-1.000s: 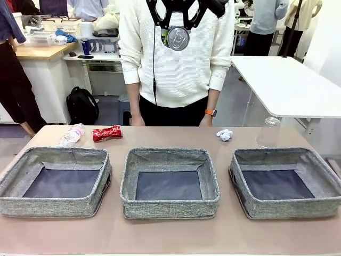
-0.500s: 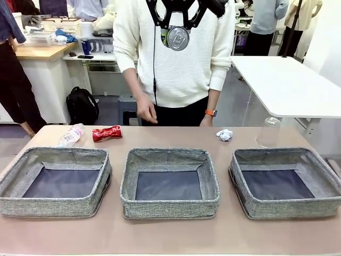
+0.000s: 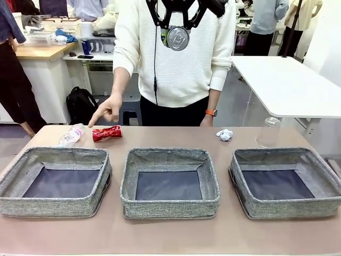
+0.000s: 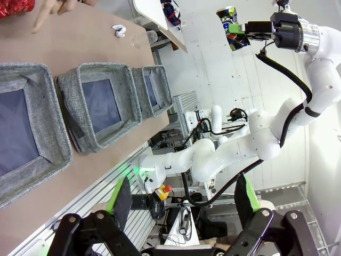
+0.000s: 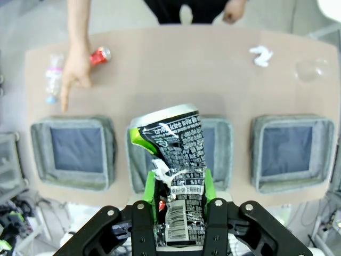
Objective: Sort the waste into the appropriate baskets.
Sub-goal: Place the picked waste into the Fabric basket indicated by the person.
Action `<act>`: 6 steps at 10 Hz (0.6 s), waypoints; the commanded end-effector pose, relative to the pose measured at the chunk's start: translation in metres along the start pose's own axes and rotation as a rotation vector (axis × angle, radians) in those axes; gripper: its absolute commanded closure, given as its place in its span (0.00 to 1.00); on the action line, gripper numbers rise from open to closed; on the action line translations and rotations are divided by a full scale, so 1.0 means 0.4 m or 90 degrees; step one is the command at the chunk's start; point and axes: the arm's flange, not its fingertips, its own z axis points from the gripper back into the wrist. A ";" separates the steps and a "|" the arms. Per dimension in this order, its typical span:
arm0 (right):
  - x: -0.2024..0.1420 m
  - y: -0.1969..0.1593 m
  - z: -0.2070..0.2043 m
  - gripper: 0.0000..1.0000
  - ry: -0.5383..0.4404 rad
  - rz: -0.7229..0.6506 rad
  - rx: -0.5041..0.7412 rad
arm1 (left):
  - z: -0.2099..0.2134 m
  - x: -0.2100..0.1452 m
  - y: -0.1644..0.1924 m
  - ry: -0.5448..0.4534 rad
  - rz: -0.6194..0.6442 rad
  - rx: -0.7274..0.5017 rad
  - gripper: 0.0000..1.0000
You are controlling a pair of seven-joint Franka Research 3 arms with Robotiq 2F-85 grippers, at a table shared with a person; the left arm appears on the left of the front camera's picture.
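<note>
Count: three baskets point(image 3: 169, 207) stood in one row on the worktop point(image 3: 170, 234), with one can, one bottle point(image 3: 71, 134), one cup point(image 3: 269, 132) and one paper ball point(image 3: 225, 135).

My right claw point(image 5: 179, 186) was clamped on the dark can point(image 5: 173, 149), high above the worktop. My left claw point(image 4: 181, 189) stood fully open and held nothing.

The red can point(image 3: 107, 133) lay beside the bottle, behind the left basket point(image 3: 53, 205).

Change since one second before: the person's hand point(image 3: 108, 110) had come up from the side and pointed at the left basket.

Dark can: white print and a barcode, not legible.
</note>
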 end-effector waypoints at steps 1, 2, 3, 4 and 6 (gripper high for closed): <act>-0.004 0.001 0.003 0.63 -0.001 0.000 0.000 | -0.001 0.002 -0.004 -0.003 -0.015 -0.011 0.00; -0.004 0.001 0.003 0.63 -0.001 0.000 0.000 | -0.001 0.002 -0.004 -0.003 -0.015 -0.011 0.00; -0.004 0.001 0.003 0.63 -0.001 0.000 0.000 | -0.001 0.002 -0.004 -0.003 -0.015 -0.011 0.00; -0.004 0.001 0.003 0.63 -0.001 0.000 0.000 | -0.001 0.002 -0.004 -0.003 -0.015 -0.011 0.00; -0.004 0.001 0.003 0.63 -0.001 0.000 0.000 | -0.001 0.002 -0.004 -0.003 -0.015 -0.011 0.00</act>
